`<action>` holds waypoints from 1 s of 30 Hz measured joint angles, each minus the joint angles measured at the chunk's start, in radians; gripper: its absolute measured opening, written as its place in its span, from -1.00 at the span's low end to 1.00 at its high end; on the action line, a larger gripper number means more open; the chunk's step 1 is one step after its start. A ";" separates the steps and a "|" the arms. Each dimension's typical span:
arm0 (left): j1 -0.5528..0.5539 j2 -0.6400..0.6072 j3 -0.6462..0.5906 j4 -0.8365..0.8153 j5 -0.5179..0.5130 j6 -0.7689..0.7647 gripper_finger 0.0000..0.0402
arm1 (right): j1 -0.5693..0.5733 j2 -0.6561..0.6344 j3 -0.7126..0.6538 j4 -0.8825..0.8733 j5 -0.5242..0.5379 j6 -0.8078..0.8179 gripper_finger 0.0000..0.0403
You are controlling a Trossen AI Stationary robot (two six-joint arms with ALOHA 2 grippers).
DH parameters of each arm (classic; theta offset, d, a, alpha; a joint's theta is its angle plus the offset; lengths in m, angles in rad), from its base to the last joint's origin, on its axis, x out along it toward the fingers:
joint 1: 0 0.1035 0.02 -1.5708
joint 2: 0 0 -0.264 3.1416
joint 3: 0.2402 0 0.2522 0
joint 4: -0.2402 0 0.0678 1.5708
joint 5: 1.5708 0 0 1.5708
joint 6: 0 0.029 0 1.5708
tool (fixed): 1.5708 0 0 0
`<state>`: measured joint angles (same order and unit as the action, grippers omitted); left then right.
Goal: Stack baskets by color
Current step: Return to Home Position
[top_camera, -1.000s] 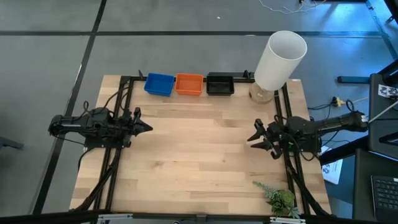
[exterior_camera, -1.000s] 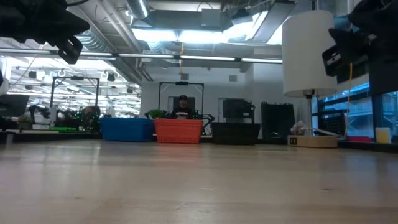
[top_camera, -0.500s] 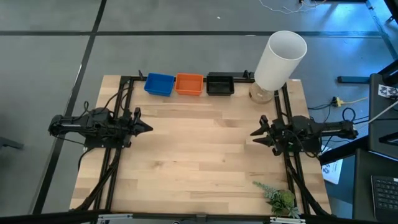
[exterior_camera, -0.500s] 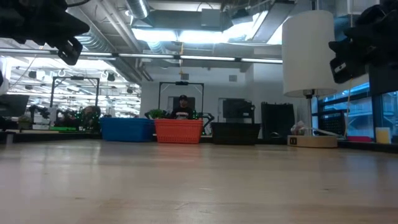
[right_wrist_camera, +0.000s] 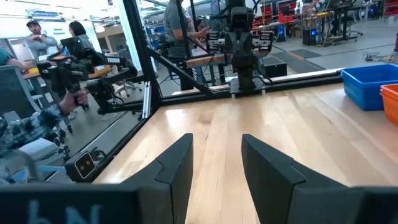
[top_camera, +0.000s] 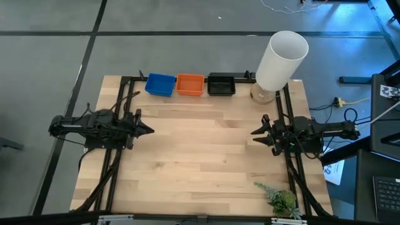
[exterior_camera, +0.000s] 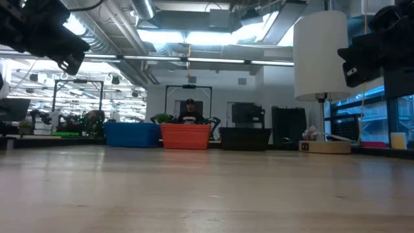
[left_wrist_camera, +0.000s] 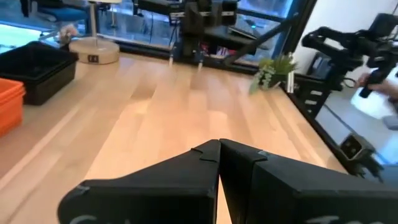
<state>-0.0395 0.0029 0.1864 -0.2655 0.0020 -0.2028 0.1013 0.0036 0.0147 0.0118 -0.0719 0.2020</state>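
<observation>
Along the far edge of the pale wooden slatted table [top_camera: 200, 156] stand three colours in a row: the blue square plastic basket [top_camera: 160, 84] on the left, the orange square plastic basket [top_camera: 190, 84] in the middle and the black square plastic basket [top_camera: 221, 84] on the right, close side by side. From table height the blue [exterior_camera: 132, 134], orange [exterior_camera: 185, 136] and black [exterior_camera: 246, 138] ones stand level on the wood; how many are nested in each cannot be counted.

To the right of the black one a tall white cylinder [top_camera: 281, 59] rises from a round wooden base [top_camera: 262, 95] at the far right corner. A small green plant sprig [top_camera: 281, 200] lies near the front right edge.

The left gripper [top_camera: 149, 129] hangs above the left side of the table, about midway between near and far, pointing right – its fingers are pressed together with nothing between them, as its own camera shows [left_wrist_camera: 219, 144]. The right gripper [top_camera: 255, 132] hangs above the right side, pointing left, well apart from the baskets – its fingers stand apart around bare air [right_wrist_camera: 216, 140].

Beyond the far edge a person [exterior_camera: 190, 111] sits in the room
</observation>
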 joint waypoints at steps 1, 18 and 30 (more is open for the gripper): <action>0.000 0.000 0.000 -0.006 -0.008 0.003 -1.00 | 0.000 0.000 0.000 0.001 0.000 0.001 -0.32; 0.000 0.000 0.000 -0.085 -0.078 -0.101 -1.00 | 0.000 0.000 0.000 0.003 0.000 -0.001 -0.32; 0.000 0.000 0.000 -0.084 -0.077 -0.101 -1.00 | 0.000 0.000 0.000 0.003 0.000 -0.001 -0.32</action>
<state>-0.0396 0.0027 0.1864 -0.3496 -0.0753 -0.3038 0.1013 0.0040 0.0147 0.0151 -0.0719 0.2008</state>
